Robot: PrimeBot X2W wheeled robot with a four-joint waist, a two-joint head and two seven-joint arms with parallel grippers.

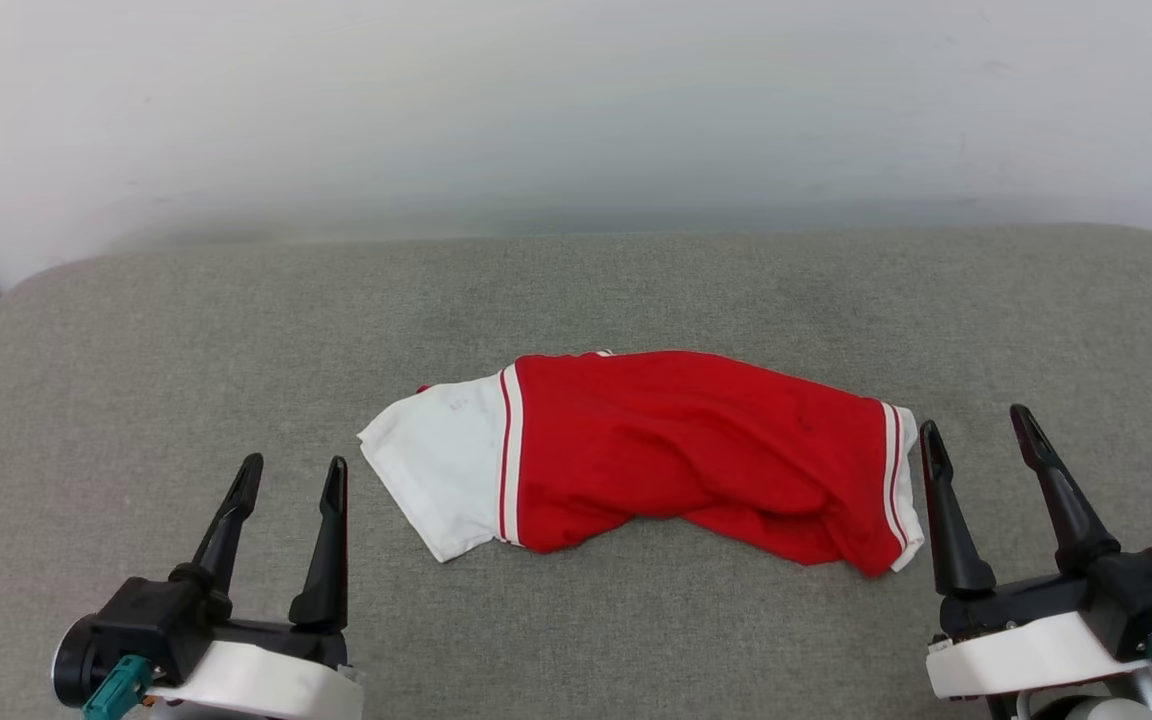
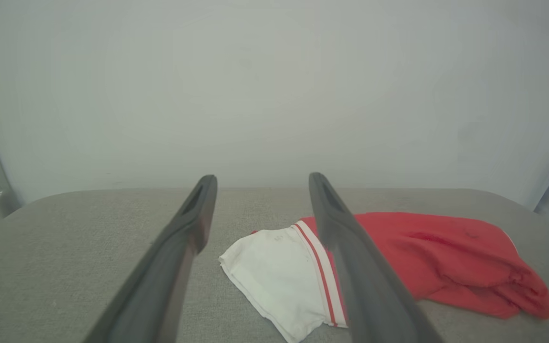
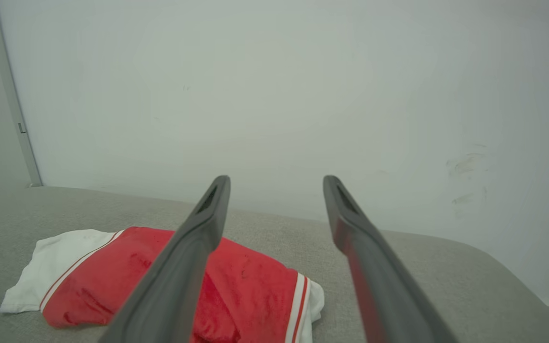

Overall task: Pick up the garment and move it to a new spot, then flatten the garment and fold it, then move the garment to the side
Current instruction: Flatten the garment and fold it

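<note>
**Item: red jersey, bunched, mid-surface**

Your garment (image 1: 676,450) lies crumpled in a long bundle at the middle of the grey padded surface (image 1: 136,350). A white sleeve lies at its left, with striped trim at both ends. You cannot tell how the layers fold underneath.

- Left gripper (image 1: 294,468): fingers parted, empty, near the sleeve.
- Right gripper (image 1: 976,420): fingers parted, empty, just beside the right trim.

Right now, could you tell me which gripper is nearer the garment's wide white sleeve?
Left. The left gripper sits beside the white sleeve; the right gripper flanks the garment's opposite end.
</note>
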